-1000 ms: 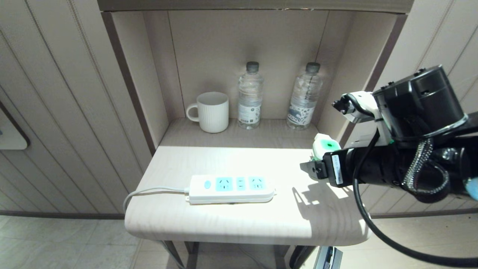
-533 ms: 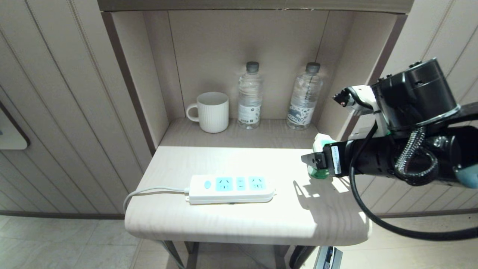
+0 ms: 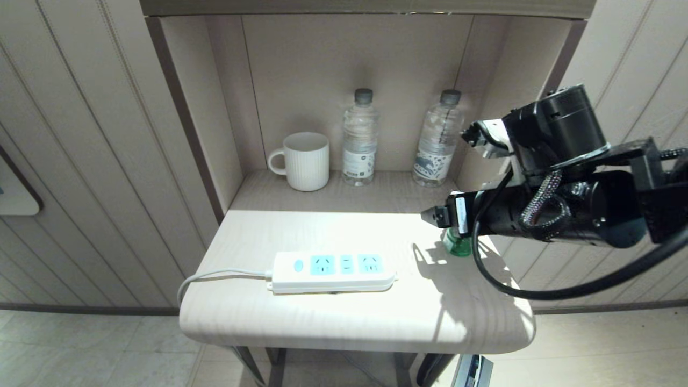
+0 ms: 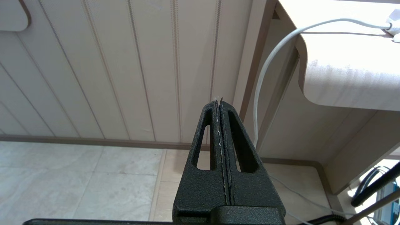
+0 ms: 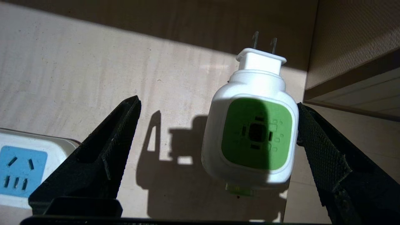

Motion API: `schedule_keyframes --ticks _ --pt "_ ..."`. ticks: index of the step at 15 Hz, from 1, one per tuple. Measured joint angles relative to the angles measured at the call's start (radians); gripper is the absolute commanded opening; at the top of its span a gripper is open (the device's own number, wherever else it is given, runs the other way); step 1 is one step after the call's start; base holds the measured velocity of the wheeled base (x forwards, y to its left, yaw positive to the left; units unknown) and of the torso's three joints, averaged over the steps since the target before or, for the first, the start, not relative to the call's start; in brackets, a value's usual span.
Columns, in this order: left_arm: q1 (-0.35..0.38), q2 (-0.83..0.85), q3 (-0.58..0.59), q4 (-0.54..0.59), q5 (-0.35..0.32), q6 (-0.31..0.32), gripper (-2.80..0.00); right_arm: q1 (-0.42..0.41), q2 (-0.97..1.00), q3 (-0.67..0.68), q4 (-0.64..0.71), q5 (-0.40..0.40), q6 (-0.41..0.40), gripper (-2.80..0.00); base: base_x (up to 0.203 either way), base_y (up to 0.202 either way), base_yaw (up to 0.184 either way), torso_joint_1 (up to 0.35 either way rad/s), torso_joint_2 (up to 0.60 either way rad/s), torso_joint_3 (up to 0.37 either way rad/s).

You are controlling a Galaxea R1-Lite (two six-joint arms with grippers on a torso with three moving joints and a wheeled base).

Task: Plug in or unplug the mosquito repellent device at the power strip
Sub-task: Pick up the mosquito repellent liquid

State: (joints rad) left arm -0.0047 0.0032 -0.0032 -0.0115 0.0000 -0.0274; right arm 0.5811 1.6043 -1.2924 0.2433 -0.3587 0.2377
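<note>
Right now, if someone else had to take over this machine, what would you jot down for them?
Right gripper: open, jaws standing either side of the mosquito repellent device, one finger close against its side, not closed on it.
Left gripper: shut, empty, parked low beside the table.
Device: standing at the table's right side near the alcove wall, prongs bare, so it is not plugged in.
Power strip: lying flat at the middle front of the table, all sockets free, cord trailing off the left edge.
Done: gripper lined up around the device.
Left: close on it, carry it over, push the prongs into a socket.
</note>
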Motion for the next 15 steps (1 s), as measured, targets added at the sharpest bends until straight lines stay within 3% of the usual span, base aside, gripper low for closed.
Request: schedule_keyframes --ticks 15 --pt "0.000 0.000 0.000 0.000 0.000 0.000 -2.80 -0.011 0.063 -0.049 -0.004 -0.005 -0.004 0.00 0.000 0.000 0.000 0.000 0.00 0.000"
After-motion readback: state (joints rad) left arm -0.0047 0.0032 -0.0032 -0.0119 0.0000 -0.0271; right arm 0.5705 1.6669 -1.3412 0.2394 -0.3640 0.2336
